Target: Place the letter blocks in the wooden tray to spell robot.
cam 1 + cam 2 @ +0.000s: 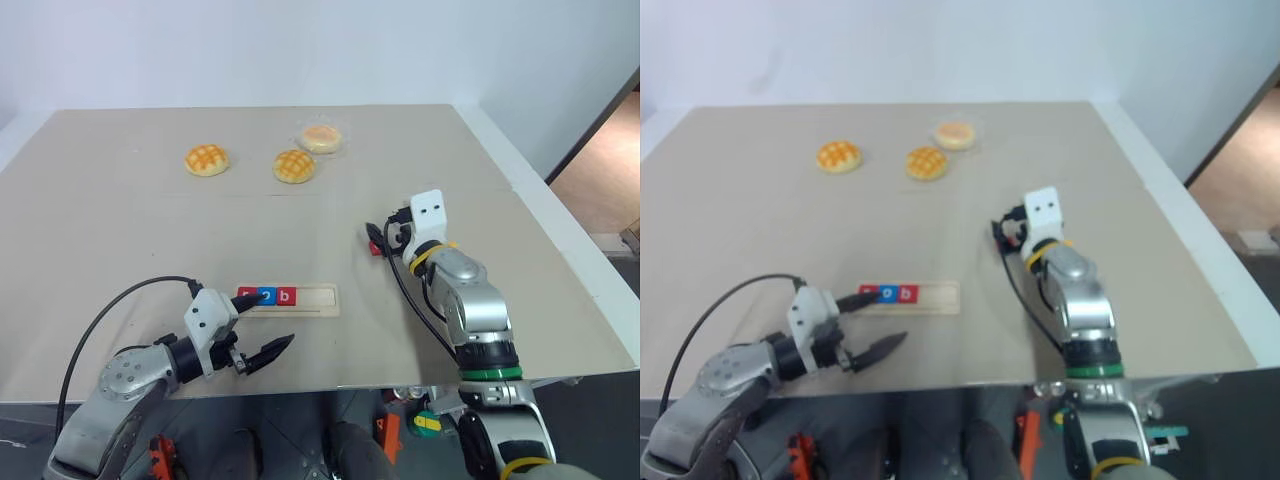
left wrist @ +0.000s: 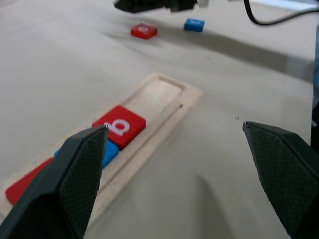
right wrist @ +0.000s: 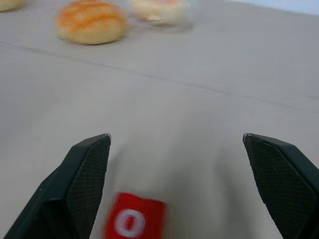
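Red, blue, red tiles fill the left three slots of the tray point(image 1: 300, 298); the last reads "b" point(image 1: 286, 296), and the two slots at the tray's 3 o'clock end stand bare. Tray's long axis runs 9-to-3 across the tabletop point(image 1: 130, 250), near the front edge. Left hand point(image 1: 262, 352) hovers just at the tray's 7 o'clock, fingers spread wide, holding nothing. Right hand point(image 1: 377, 240) is also wide and empty, nose down over a red "o" tile point(image 3: 130, 221) lying between its fingers, close in front; a blue tile point(image 2: 194, 24) lies just beside that one. Both loose tiles sit at the tray's 2 o'clock, well apart from it. Judgement: right hand is nearer; "o" goes next.
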Motion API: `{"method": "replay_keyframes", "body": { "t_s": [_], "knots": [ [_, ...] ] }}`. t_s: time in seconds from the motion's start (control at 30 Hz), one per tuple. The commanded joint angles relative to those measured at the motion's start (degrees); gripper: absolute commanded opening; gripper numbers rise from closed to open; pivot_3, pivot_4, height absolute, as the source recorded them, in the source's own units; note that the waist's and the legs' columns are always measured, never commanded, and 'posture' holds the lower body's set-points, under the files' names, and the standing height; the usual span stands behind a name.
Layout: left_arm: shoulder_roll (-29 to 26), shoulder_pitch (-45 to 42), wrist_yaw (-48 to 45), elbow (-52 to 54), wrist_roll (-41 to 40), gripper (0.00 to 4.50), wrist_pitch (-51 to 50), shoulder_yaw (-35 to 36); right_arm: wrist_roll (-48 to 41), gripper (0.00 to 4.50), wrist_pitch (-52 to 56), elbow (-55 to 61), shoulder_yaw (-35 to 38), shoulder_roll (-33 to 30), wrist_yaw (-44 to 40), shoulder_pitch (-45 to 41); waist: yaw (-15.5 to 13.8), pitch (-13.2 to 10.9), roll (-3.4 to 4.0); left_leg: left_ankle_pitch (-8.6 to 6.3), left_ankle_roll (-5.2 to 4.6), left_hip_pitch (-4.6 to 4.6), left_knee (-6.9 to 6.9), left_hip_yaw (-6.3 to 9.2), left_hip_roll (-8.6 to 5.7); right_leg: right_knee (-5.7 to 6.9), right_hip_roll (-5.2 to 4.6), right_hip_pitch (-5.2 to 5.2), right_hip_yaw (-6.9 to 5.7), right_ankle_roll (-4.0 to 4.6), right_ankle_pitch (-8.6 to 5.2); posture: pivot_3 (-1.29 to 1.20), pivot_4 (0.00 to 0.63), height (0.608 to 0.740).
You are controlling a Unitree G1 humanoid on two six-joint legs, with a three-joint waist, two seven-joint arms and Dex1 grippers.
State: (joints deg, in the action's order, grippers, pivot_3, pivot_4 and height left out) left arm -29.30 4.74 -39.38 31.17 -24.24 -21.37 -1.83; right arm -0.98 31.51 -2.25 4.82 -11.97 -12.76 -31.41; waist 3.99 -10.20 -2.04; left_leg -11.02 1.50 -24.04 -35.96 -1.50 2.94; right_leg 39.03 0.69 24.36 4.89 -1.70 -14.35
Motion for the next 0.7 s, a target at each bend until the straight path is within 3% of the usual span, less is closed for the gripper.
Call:
{"method": "replay_keyframes", "body": {
  "t_s": [0.03, 0.3, 0.53, 0.7],
  "knots": [
    [1.15, -1.73, 1.55, 1.66, -0.87, 4.50, -0.16, 0.63, 0.66, 4.40, 3.57, 6.08, -0.05, 3.32, 5.61, 1.89, 0.04, 0.01, 0.00, 0.00, 0.00, 0.02, -0.02, -0.01, 0.00, 0.00, 0.00, 0.00, 0.02, 0.00, 0.02, 0.00, 0.150, 0.740],
    [0.88, -2.38, 1.49, 1.21, -0.11, 4.50, -0.23, -0.41, 0.90, 4.40, 7.10, 8.28, -3.03, 6.93, 8.64, 4.27, 0.15, 0.01, 0.00, 0.01, -0.01, 0.02, -0.05, -0.02, 0.02, 0.00, 0.03, -0.01, 0.02, 0.03, 0.06, 0.00, 0.150, 0.740],
    [0.77, -2.25, 1.57, 1.48, 0.34, 4.50, -0.51, -0.92, 0.87, 4.40, 6.09, 3.62, -1.41, 9.32, 12.96, 3.64, 0.15, 0.01, -0.01, 0.01, -0.01, -0.01, -0.05, 0.00, 0.01, -0.01, 0.02, -0.01, 0.00, 0.02, 0.04, 0.00, 0.150, 0.740],
    [0.42, -1.85, 1.26, 1.81, 0.50, 4.50, -0.94, -0.80, 0.34, 2.85, 4.85, 2.35, -1.29, 10.69, 14.19, 4.19, 0.18, 0.02, -0.02, 0.01, -0.01, 0.00, -0.05, 0.03, 0.01, 0.00, 0.03, -0.02, -0.02, 0.02, 0.05, 0.00, 0.150, 0.740]
  ]
}}
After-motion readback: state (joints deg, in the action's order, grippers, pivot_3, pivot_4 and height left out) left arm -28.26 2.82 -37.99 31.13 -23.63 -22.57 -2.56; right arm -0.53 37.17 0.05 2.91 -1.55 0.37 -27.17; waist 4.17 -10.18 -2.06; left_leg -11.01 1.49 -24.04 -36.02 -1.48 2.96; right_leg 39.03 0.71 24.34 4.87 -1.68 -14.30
